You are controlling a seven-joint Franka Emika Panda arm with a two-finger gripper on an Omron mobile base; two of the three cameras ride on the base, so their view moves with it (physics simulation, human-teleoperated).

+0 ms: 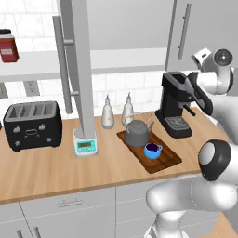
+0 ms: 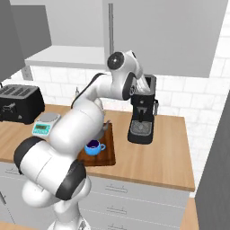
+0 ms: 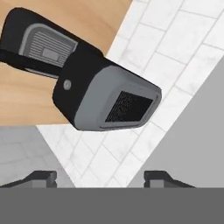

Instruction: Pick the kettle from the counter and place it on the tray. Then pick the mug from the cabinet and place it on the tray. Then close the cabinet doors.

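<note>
The dark grey kettle (image 1: 137,133) stands on the far end of the brown tray (image 1: 168,160), and the blue mug (image 1: 152,150) sits on the same tray just in front of it. From the right the arm hides the kettle, with the mug (image 2: 93,147) and tray (image 2: 107,155) still in sight. My gripper (image 3: 101,179) is open and empty, held high over the black coffee machine (image 3: 105,96) near the tiled wall. One cabinet door (image 1: 79,69) stands swung out over the counter (image 1: 46,172). The right door (image 1: 204,28) lies flat and shut. The white shelf (image 1: 121,59) is exposed.
A black toaster (image 1: 32,124) and a small kitchen scale (image 1: 85,145) stand left on the counter, with two pale bottles (image 1: 108,113) behind the kettle. A red jar (image 1: 8,46) is on the shelf's left end. The coffee machine (image 1: 174,104) stands right of the tray.
</note>
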